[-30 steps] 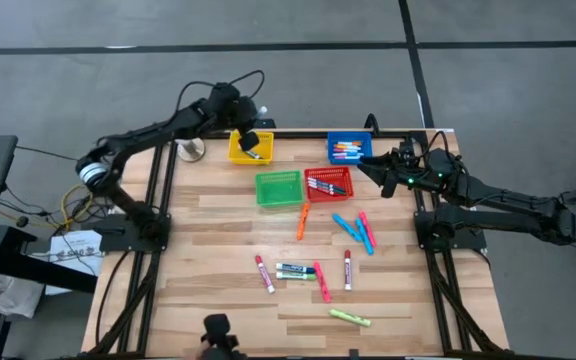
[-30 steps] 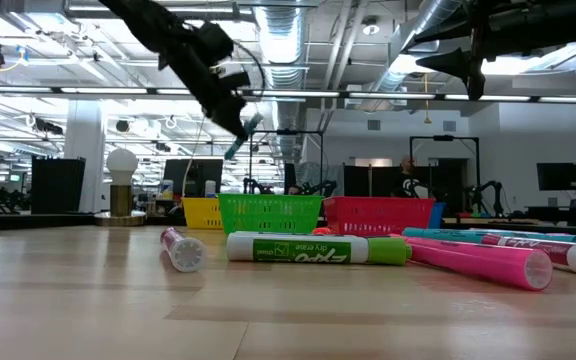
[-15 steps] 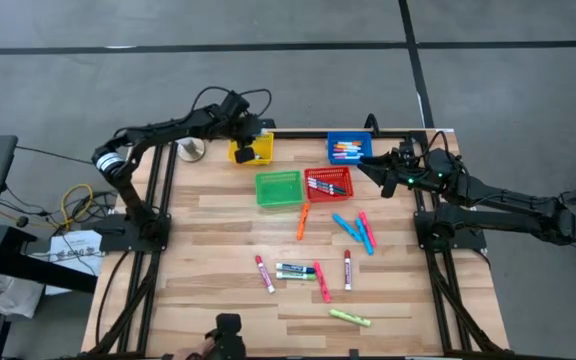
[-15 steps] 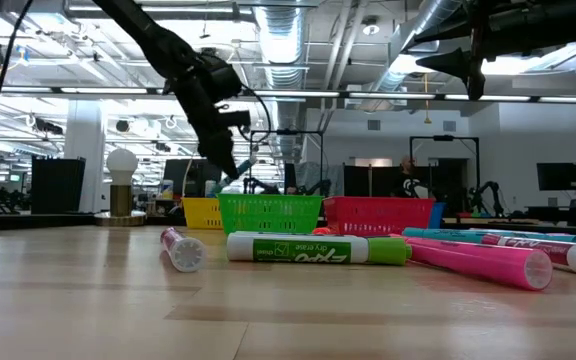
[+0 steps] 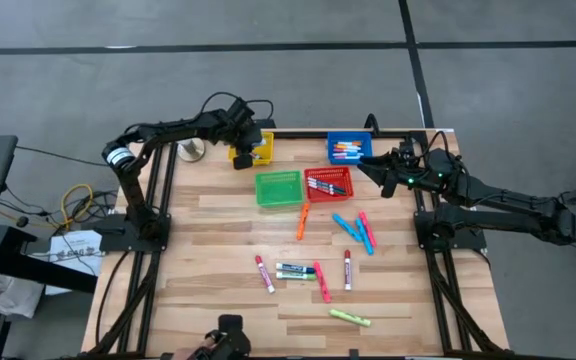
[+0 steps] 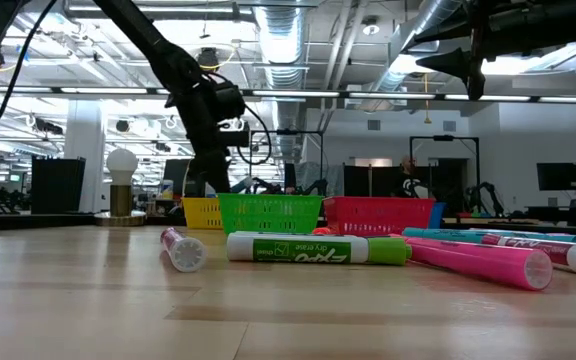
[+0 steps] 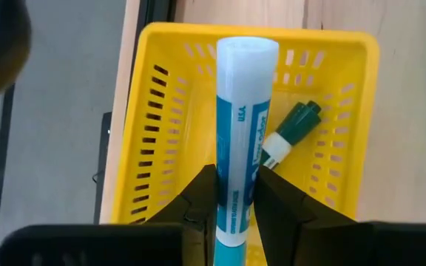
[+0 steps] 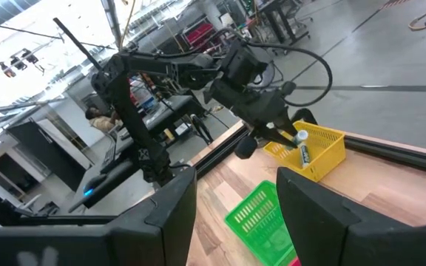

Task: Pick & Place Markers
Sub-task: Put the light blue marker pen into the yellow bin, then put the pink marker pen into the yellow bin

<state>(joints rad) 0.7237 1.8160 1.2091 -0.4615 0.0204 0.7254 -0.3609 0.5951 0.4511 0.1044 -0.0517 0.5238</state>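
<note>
Left claw (image 7: 231, 196): over the yellow basket (image 7: 161, 111) at the bench's far edge, fingers clamped on a blue-and-white marker (image 7: 241, 125) pointing into the basket. 1 green-capped marker (image 7: 291, 133) already lies inside.

Right claw (image 5: 364, 166): raised beside the blue basket (image 5: 349, 138), fingers set apart, holding nothing.

Blue basket: several markers inside. Red basket (image 5: 328, 183): several markers inside. Green basket (image 5: 279, 188): empty.

Loose markers on the bench (image 5: 198, 260): 1 orange (image 5: 303, 222) just below the green and red baskets; blue and pink ones (image 5: 358, 230) nearby; a red, green and pink group (image 5: 303, 272) mid-bench; 1 yellow-green (image 5: 349, 317) nearest the front edge.
</note>
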